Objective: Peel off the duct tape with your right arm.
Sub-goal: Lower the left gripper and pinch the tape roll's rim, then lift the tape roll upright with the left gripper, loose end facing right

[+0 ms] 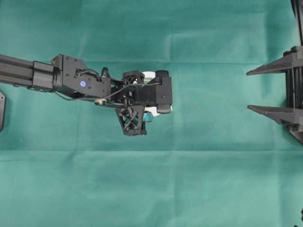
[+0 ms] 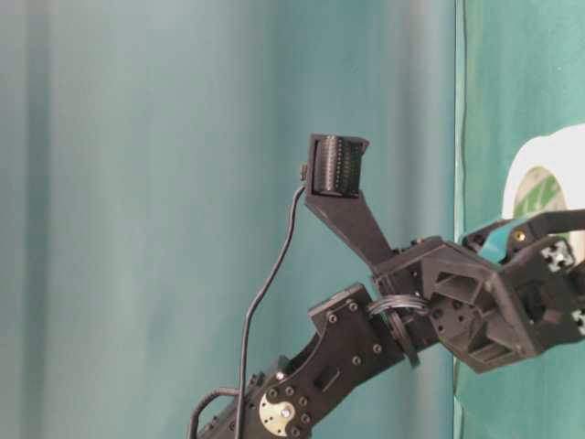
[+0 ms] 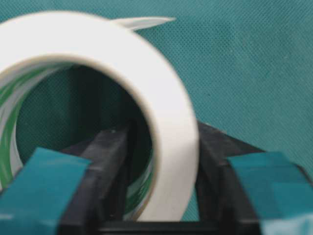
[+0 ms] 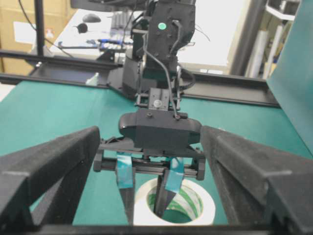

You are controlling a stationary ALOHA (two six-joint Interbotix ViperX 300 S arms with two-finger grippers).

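One white duct tape (image 3: 166, 122), green core.

A flat table draped in a teal-green woven cloth (image 1: 151, 189) is carrying everything here. The cloth is lying smooth over most of the surface, with faint straight fold creases running across it in the overhead view. A round roll of white duct tape with a green-printed inner core (image 4: 193, 203) is lying flat on the cloth near the middle of the table, its hole facing up. In the overhead view most of the roll (image 1: 149, 74) is sitting hidden under the black arm above it. A loose white strip end (image 3: 144, 21) is sticking out from the roll's outer edge.
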